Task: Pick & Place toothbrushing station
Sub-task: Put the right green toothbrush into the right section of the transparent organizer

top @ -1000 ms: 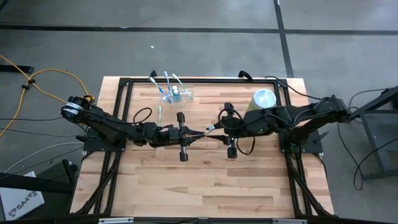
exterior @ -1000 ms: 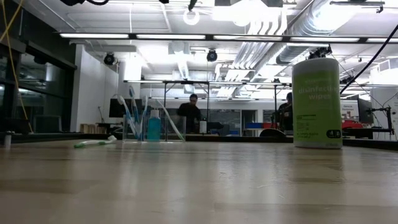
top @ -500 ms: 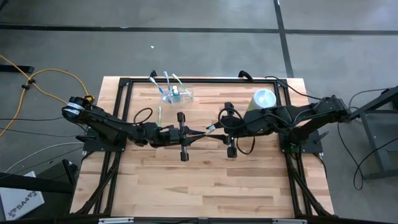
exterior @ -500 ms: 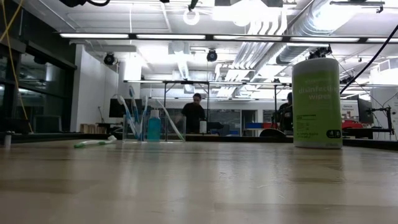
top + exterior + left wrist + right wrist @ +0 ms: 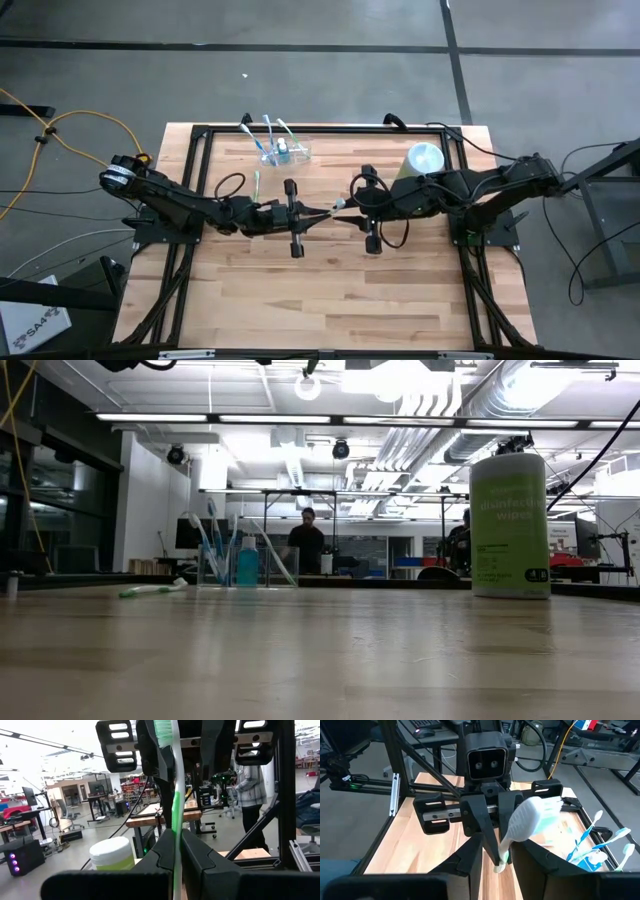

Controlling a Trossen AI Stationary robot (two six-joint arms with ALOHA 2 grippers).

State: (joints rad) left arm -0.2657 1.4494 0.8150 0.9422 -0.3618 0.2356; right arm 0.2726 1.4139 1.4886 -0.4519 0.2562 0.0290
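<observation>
Two grippers meet mid-table: left gripper is pinched shut on a green-white toothbrush; right gripper, facing it, has its fingers around the same brush's head end, whether clamped I cannot tell. Toothbrushing station sits near the table's far edge, another toothbrush beside it. Green canister is right of centre.
</observation>
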